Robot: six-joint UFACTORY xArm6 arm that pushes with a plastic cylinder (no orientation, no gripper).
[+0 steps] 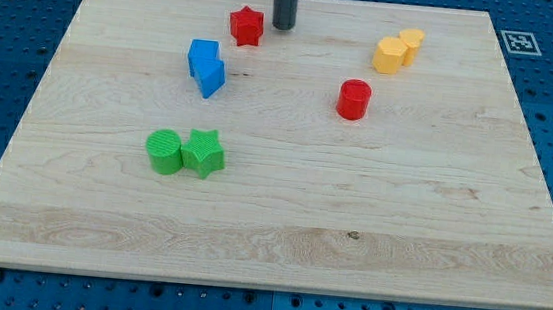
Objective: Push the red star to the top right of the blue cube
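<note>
The red star (pixel 247 26) lies near the view's top, up and to the right of the blue blocks. A blue cube (pixel 203 55) sits touching a second blue block (pixel 211 77) just below it, left of centre. My tip (pixel 284 26) is at the view's top, just right of the red star, with a small gap between them. The rod rises out of the view's top edge.
A red cylinder (pixel 355 99) stands right of centre. Two yellow blocks (pixel 391 56) (pixel 411 41) touch at the upper right. A green cylinder (pixel 165 151) and a green star (pixel 203 153) touch at the lower left. The wooden board (pixel 269 245) lies on a blue perforated table.
</note>
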